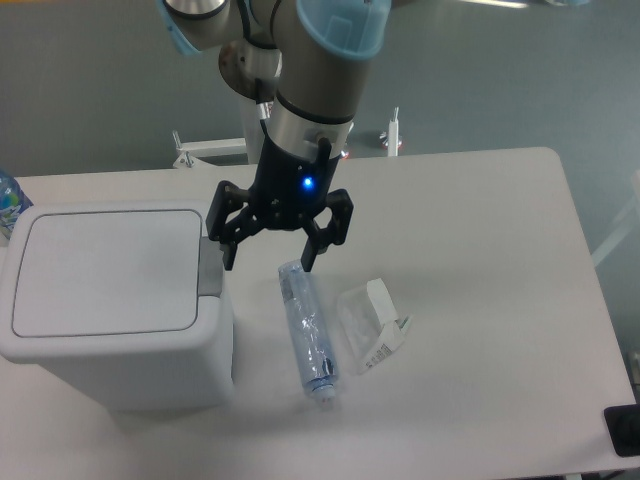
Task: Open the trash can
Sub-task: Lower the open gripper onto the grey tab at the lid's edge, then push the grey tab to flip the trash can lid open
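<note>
The trash can (105,300) is a big white boxy bin at the left of the table, its flat lid down and a grey push-button tab (210,268) on its right edge. My gripper (270,262) hangs open just right of that tab, its left finger close to the tab, nothing between the fingers. I cannot tell whether the finger touches the tab.
A clear plastic bottle (306,332) lies on the table just below the gripper. A small clear-and-white package (372,324) lies to its right. Part of another bottle (6,200) shows at the left edge behind the bin. The arm's base (272,70) stands at the table's back.
</note>
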`<state>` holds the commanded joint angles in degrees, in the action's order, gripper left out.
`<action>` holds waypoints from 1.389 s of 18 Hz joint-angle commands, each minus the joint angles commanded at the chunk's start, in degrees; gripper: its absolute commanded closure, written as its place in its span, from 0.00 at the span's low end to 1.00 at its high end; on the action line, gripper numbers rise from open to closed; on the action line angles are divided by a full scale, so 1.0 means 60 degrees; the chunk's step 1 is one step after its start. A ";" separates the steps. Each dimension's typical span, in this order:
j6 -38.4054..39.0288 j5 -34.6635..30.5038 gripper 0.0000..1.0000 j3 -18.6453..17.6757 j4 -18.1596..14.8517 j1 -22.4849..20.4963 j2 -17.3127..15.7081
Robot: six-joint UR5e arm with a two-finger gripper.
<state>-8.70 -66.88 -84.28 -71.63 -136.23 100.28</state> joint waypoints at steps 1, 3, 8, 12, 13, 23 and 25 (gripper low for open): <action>0.0000 -0.0015 0.00 -0.0030 0.0015 0.0058 -0.0015; 0.0000 -0.0058 0.00 -0.0059 0.0029 0.0073 -0.0015; 0.0000 -0.0059 0.00 -0.0074 0.0015 0.0088 -0.0015; 0.0000 -0.0059 0.00 -0.0074 0.0029 0.0103 0.0000; 0.0000 -0.0059 0.00 -0.0088 0.0029 0.0103 0.0000; -0.0015 -0.0059 0.00 -0.0162 0.0029 0.0103 0.0000; -0.0015 -0.0059 0.00 -0.0162 0.0029 0.0103 0.0000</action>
<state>-8.79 -67.24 -85.25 -71.46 -135.62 100.28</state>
